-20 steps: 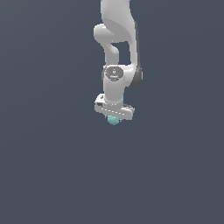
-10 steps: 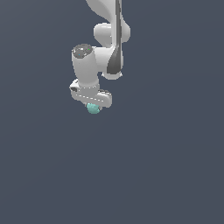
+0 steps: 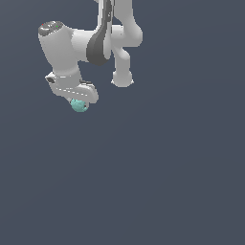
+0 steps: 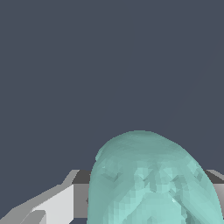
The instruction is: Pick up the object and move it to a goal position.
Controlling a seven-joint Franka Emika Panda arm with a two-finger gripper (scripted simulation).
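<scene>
The object point(image 3: 79, 105) is a small teal, lumpy ball hanging under the white hand in the upper part of the exterior view's left. My gripper point(image 3: 79, 102) is shut on it, and the hand hides the ball's top and the fingers. In the wrist view the object point(image 4: 153, 179) fills the near field as a large teal lump. One white finger point(image 4: 52, 203) shows beside it, touching its flank; the other finger shows at the right edge, beside the ball.
Only the white arm point(image 3: 103, 40), reaching in from the top of the exterior view, and a plain dark grey background show. No table edge, container or goal marker appears in either view.
The arm has swung towards the exterior view's left and slightly up, carrying the object along. The ball stays held in the gripper throughout.
</scene>
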